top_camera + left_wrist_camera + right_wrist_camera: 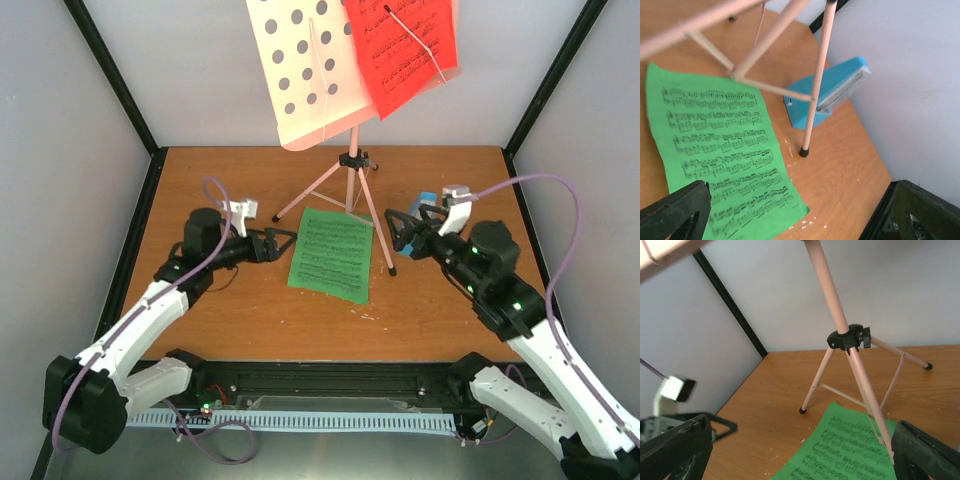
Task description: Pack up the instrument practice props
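The pink music stand [350, 185] stands at the table's back centre, its hole-punched desk [305, 75] holding a red sheet-music page [405, 50]. A green page [333, 255] lies flat on the table in front of the tripod legs. The blue metronome [427, 197] sits at the right, just behind my right gripper [393, 232]. That gripper is open and empty, beside the stand's right leg. My left gripper [284, 241] is open and empty at the green page's left edge. In the left wrist view the green page [715, 145], a stand leg [815, 100] and the metronome [827, 92] lie ahead.
Walls close in the wooden table [250, 300] on the left, back and right. The tripod's legs [860, 385] spread over the green page [850, 450] between my two grippers. A black rail runs along the near edge [320, 380].
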Available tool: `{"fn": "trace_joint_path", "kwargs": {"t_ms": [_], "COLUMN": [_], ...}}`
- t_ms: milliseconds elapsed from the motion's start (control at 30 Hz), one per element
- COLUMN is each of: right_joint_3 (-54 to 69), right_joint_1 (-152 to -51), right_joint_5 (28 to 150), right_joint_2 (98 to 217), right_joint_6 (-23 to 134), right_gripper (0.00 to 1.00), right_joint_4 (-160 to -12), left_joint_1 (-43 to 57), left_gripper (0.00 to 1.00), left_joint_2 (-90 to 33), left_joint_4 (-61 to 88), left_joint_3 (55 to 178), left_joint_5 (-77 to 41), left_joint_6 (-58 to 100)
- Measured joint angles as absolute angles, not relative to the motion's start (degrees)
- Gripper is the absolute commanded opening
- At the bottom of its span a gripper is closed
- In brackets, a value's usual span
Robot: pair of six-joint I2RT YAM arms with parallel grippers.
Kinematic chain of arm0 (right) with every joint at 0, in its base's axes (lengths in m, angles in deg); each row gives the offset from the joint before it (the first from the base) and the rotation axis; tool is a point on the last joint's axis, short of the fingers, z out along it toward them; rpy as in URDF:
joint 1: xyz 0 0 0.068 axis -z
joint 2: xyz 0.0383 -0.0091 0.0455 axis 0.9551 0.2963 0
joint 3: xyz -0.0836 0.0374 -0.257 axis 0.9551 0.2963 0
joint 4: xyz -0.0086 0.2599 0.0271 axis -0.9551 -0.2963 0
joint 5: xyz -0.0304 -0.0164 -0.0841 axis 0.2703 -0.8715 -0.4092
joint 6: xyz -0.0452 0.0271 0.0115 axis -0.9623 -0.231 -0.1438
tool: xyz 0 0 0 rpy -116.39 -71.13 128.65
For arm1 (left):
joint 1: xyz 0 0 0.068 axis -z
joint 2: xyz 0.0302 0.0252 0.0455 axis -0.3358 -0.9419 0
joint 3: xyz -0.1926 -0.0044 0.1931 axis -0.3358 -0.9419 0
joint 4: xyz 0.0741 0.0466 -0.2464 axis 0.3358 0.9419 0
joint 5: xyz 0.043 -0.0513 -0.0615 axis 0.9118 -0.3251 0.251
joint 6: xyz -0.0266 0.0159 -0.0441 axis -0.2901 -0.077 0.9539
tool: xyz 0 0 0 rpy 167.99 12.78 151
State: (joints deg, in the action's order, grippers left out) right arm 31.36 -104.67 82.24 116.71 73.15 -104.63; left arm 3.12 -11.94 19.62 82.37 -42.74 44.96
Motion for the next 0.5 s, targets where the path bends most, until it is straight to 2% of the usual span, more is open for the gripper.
{"fn": "trace_joint_path", "kwargs": {"t_ms": [267, 500], "right_joint_3": [31.49, 27.49], "right_joint_1": [-100.89, -94.92], "right_joint_5": [88.18, 93.56], "right_joint_2": [132.60, 146.47], "right_joint_6": [69.98, 65.63], "right_gripper": [0.91, 0.76], "right_joint_4": [-95.72, -88.77], "left_joint_1": [-0.92, -6.17], "left_gripper": [0.99, 0.99], "left_joint_2": [-12.16, -10.54], "left_joint_4": [26.63, 30.81], "left_joint_3": [90.17, 92.16], "left_joint_5": [-49.53, -49.03], "left_joint_6": [36.98, 31.21]}}
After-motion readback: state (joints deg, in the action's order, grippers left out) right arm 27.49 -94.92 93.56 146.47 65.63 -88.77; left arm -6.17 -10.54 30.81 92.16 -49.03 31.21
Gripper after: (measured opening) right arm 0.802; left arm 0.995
